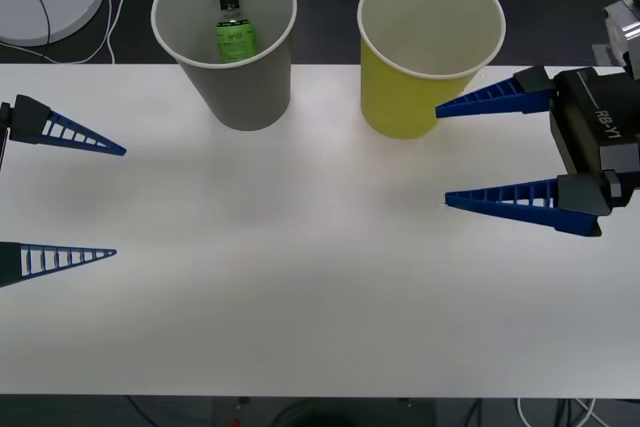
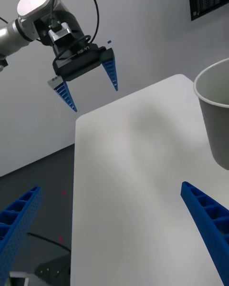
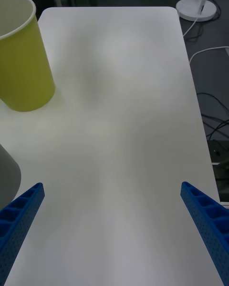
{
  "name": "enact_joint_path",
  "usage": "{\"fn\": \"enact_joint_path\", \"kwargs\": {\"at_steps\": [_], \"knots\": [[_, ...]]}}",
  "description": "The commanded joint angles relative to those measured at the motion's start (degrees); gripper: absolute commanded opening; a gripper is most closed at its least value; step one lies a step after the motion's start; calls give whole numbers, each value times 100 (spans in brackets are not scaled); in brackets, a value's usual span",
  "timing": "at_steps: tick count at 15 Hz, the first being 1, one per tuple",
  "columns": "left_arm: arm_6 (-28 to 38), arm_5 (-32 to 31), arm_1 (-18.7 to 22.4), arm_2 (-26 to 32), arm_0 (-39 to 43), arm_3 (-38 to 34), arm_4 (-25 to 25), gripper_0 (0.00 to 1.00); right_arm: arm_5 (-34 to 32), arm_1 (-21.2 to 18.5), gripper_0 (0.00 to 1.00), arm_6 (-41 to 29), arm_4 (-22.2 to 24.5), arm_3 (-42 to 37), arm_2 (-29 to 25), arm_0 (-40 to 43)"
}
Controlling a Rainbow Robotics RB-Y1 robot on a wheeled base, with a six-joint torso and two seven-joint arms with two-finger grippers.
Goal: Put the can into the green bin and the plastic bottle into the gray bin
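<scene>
At the table's (image 1: 300, 297) left edge the left claw (image 1: 118, 202) hovers with its two blue fingers spread wide and nothing between them, pointing in toward the middle of the white top. Along the far edge, left of centre, stands the gray bin (image 1: 240, 87), upright, and the plastic bottle (image 1: 233, 29) stands inside it, black cap up, its green label showing against the pale inner wall. Just to the right, near but apart from it, stands the green bin (image 1: 415, 97), also upright; nothing can be made out within it from the front view. Close by the table's right edge the right claw (image 1: 442, 154) is held wide open and holds nothing. Its farther finger (image 1: 495, 99) crosses in front of the green bin's right side in the front view, though whether it touches the cup cannot be told; its nearer finger (image 1: 500, 199) hangs over bare table. From the left wrist view the green bin (image 3: 21, 62) stands on the white top with the gray bin's (image 3: 7, 181) wall at the frame edge.
</scene>
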Motion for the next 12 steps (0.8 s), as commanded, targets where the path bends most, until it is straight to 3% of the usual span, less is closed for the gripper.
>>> {"fn": "enact_joint_path", "kwargs": {"at_steps": [1,5,7,9,12], "knots": [[0,0,0,0,0,0,0,100,-637,254,100,-411,566,-2,-965,619],[0,0,0,0,0,0,0,100,-1191,334,100,-499,865,-2,-1861,1270],[0,0,0,0,0,0,0,100,-1648,553,100,-499,1120,6,-2380,1472],[0,0,0,0,0,0,0,100,-2052,782,100,-446,1260,50,-2723,1577],[0,0,0,0,0,0,0,100,-2351,817,100,-42,1260,112,-3039,1850]]}}
